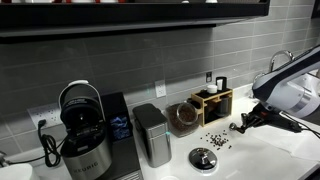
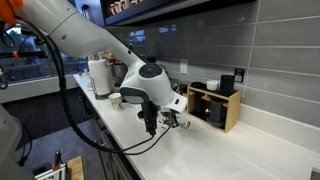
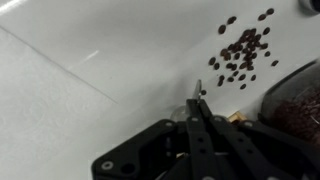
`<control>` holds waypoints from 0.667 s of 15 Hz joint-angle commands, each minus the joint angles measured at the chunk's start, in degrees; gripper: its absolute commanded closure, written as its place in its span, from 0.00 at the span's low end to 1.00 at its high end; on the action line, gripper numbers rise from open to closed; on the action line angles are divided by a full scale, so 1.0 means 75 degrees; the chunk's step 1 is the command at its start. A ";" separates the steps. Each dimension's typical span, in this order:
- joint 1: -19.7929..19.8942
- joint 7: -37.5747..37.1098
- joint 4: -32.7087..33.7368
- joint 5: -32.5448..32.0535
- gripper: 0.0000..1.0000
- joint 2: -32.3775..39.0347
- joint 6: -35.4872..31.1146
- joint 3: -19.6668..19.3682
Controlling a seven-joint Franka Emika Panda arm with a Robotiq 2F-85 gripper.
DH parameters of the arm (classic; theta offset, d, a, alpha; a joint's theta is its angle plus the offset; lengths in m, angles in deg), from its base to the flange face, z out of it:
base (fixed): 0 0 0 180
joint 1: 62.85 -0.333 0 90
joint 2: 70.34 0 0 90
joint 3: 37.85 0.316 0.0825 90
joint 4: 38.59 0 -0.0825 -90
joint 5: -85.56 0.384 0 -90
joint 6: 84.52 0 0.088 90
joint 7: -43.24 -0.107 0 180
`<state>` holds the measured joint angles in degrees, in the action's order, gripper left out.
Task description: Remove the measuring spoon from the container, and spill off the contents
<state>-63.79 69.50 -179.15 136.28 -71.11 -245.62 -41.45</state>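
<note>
My gripper [image 3: 198,103] is shut, with a thin silvery piece of the measuring spoon [image 3: 196,88] sticking out past its fingertips. It hangs low over the white counter. Dark coffee beans [image 3: 241,52] lie scattered on the counter just beyond the fingertips; in an exterior view the beans [image 1: 216,141] lie between the gripper [image 1: 240,125] and the clear jar [image 1: 183,117], which holds brown contents. The jar's edge shows at the right of the wrist view [image 3: 297,112]. In an exterior view the gripper [image 2: 153,124] points down at the counter and the arm hides the jar.
A wooden compartment box [image 1: 212,100] stands against the tiled wall behind the beans and also shows in an exterior view [image 2: 215,105]. A steel canister [image 1: 150,135], a coffee machine [image 1: 82,130] and a round metal lid [image 1: 203,158] are to the left.
</note>
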 commanded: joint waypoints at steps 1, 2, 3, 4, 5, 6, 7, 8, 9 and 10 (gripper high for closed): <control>0.0065 0.0220 0.0151 0.0843 0.99 0.0287 0.0182 -0.0065; 0.0090 0.0239 0.0175 0.1079 0.99 0.0337 0.0201 -0.0068; 0.0112 0.0197 0.0185 0.1248 0.99 0.0390 0.0184 -0.0075; 0.0137 0.0170 0.0208 0.1438 0.99 0.0450 0.0165 -0.0079; 0.0150 0.0188 0.0249 0.1658 0.99 0.0495 0.0146 -0.0076; 0.0161 0.0163 0.0296 0.1883 0.99 0.0567 0.0109 -0.0066; 0.0170 0.0164 0.0339 0.2128 0.99 0.0622 0.0107 -0.0058; 0.0175 0.0104 0.0379 0.2345 0.99 0.0698 0.0091 -0.0049; 0.0174 0.0039 0.0431 0.2568 0.99 0.0788 0.0092 -0.0042; 0.0172 0.0000 0.0478 0.2801 0.99 0.0862 0.0087 -0.0035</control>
<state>-62.84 69.52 -177.12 152.23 -67.47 -245.52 -41.74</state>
